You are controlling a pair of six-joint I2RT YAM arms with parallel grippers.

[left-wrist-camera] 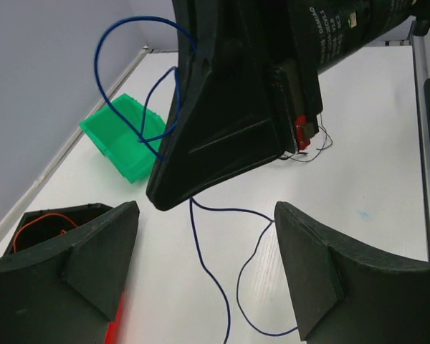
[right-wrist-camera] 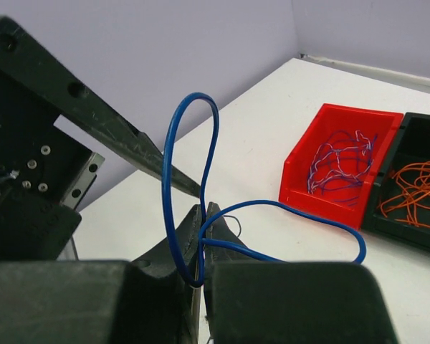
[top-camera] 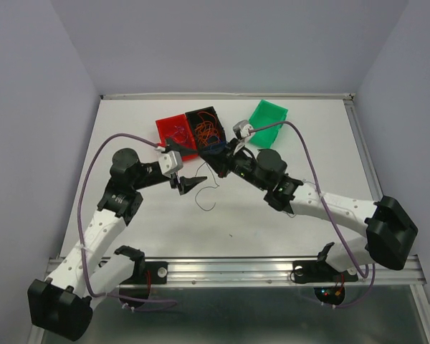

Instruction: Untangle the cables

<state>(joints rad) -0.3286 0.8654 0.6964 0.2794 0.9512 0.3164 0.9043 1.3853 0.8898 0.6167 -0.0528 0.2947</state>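
Observation:
My right gripper (right-wrist-camera: 209, 211) is shut on a thin blue cable (right-wrist-camera: 168, 158), which loops up above the jaws and curls off to the right. In the left wrist view that gripper (left-wrist-camera: 229, 129) hangs just ahead, and the blue cable (left-wrist-camera: 226, 301) trails down from it onto the table between my open, empty left fingers (left-wrist-camera: 93, 265). From above, the left gripper (top-camera: 190, 183) faces the right gripper (top-camera: 216, 163) in front of the bins. Blue and purple cables (right-wrist-camera: 337, 158) lie in the red bin (right-wrist-camera: 301, 190). Orange cables (right-wrist-camera: 416, 193) lie in the black bin (top-camera: 206, 125).
A green bin (top-camera: 266, 122) stands at the back right, next to the black and red bins (top-camera: 173, 132). A thin black strand (left-wrist-camera: 312, 150) lies on the white table behind the right gripper. Lilac arm cables arc over both arms.

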